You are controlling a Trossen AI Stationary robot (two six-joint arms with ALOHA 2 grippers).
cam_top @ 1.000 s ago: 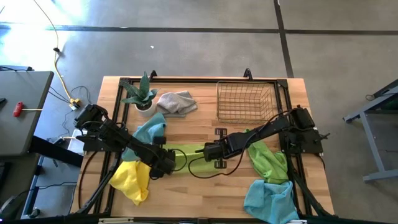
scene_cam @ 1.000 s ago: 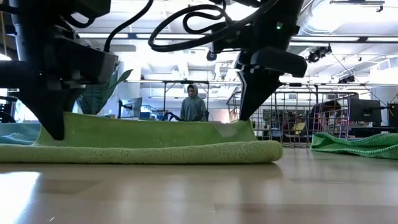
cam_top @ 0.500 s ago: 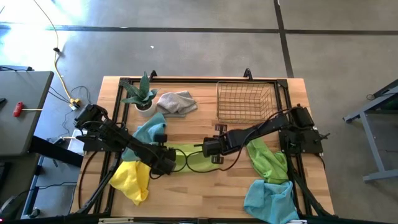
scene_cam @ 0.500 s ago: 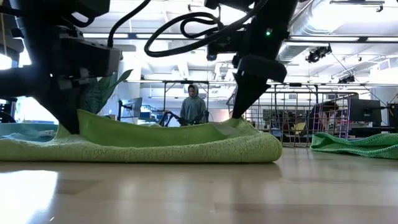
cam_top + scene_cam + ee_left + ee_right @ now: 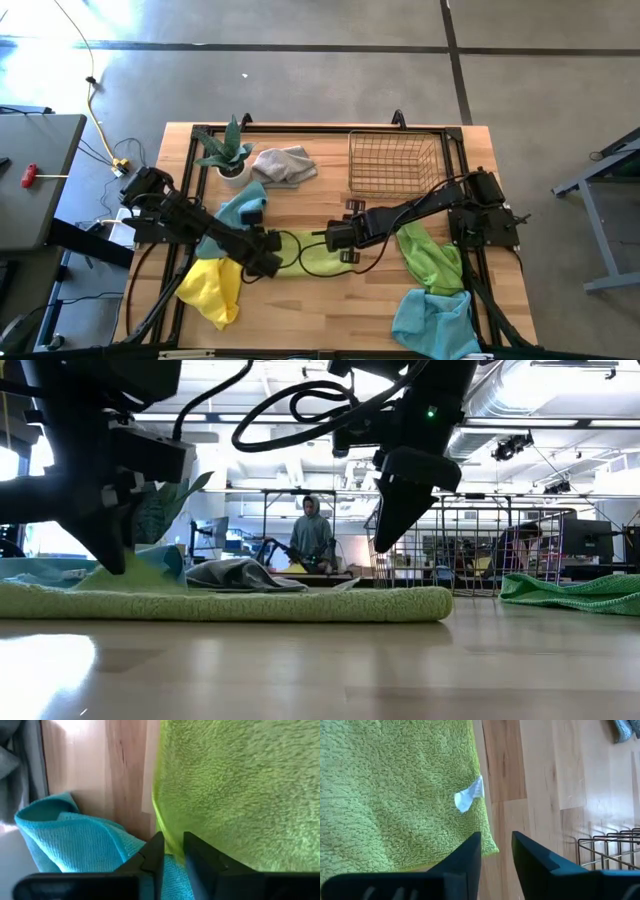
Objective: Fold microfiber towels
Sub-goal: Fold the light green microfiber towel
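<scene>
1. Six towels were counted around the wire basket: two green, two blue, one yellow, one grey.
2. The folded green towel lay flat on the table, in front of the basket.
3. The left gripper was seen slightly parted at that towel's edge, gripping nothing.
4. The right gripper was parted above the towel's corner, empty.

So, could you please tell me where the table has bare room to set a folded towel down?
Bare wood lies along the front edge between the yellow towel and the front light blue towel, and between the grey towel and the wire basket. The middle, around the flat lime green towel, is crowded.
</scene>
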